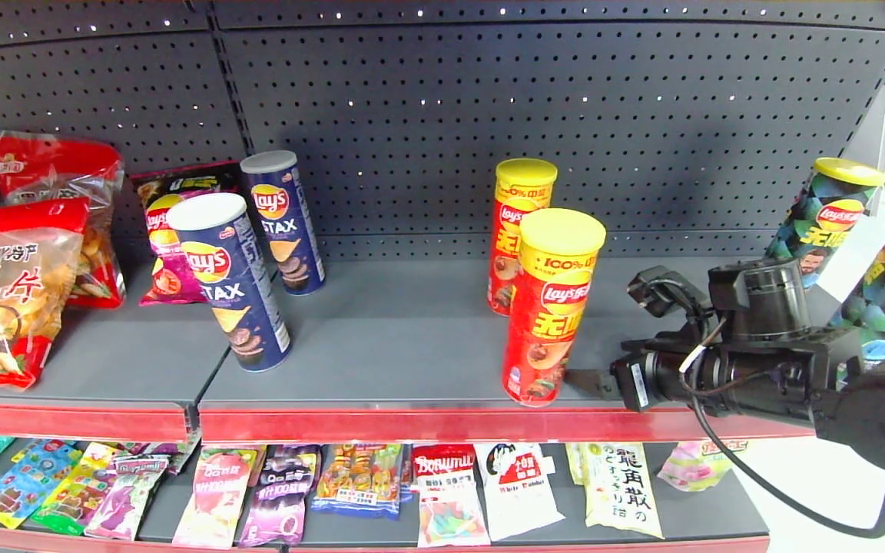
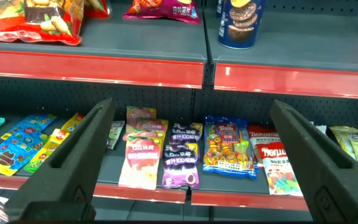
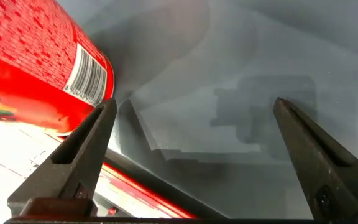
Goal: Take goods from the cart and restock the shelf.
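shelf (image 1: 412, 330): holds upright chip cans and snack bags
red can (image 1: 550, 307): at the shelf's front edge, just beside the right pincer (image 1: 588, 382)
right pincer: open, empty
left pincer (image 2: 191, 104): open, empty

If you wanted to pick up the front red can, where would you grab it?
Probably the middle of the front red can, coming level from the robot's right, where the open right gripper is. It stands upright and round, with bare shelf that side and another red can behind.

i see red chip cans (image 1: 550, 322) with yellow lids (image 1: 562, 229), navy cans (image 1: 236, 292) with pale lids (image 1: 207, 210), leaf-patterned green cans (image 1: 823, 219), grey perforated back panel (image 1: 565, 100), red shelf edge (image 1: 412, 424)
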`<state>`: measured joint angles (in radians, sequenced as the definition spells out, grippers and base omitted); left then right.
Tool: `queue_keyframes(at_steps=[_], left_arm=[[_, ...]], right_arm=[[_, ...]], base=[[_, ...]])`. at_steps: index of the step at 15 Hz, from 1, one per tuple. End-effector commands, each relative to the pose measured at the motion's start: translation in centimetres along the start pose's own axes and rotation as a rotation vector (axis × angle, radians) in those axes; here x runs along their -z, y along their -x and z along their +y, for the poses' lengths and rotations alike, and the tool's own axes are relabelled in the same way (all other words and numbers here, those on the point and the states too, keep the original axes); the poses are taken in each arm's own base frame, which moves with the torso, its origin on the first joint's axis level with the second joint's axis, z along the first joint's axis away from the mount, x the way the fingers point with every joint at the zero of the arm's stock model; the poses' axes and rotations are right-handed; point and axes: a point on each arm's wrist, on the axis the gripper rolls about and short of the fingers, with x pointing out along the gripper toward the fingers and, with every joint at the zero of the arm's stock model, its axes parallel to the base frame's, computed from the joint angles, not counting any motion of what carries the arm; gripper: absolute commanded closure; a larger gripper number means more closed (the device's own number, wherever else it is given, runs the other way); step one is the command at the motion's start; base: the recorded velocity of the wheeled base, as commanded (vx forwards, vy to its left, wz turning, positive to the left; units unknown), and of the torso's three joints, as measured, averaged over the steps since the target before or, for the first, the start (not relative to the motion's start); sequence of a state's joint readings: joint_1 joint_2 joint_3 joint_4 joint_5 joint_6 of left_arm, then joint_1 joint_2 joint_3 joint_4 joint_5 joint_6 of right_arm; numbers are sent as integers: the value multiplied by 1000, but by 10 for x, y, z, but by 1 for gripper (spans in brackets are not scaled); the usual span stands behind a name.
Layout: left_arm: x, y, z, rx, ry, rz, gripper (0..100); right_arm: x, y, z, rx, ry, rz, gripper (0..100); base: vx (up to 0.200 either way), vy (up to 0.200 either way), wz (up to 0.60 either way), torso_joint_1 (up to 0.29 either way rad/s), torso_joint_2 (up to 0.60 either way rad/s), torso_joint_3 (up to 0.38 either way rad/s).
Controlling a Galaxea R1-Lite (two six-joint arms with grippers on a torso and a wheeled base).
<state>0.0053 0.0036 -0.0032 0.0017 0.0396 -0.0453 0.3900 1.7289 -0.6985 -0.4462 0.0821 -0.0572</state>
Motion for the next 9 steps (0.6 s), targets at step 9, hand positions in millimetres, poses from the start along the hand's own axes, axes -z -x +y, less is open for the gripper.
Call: queue_keyframes(at_steps=[9], left_arm=[[0,0,0,-1,1,-1,0]], right_arm=[[-1,-1,10,-29,18,-3,0]], base=[[0,0,0,0,0,0]])
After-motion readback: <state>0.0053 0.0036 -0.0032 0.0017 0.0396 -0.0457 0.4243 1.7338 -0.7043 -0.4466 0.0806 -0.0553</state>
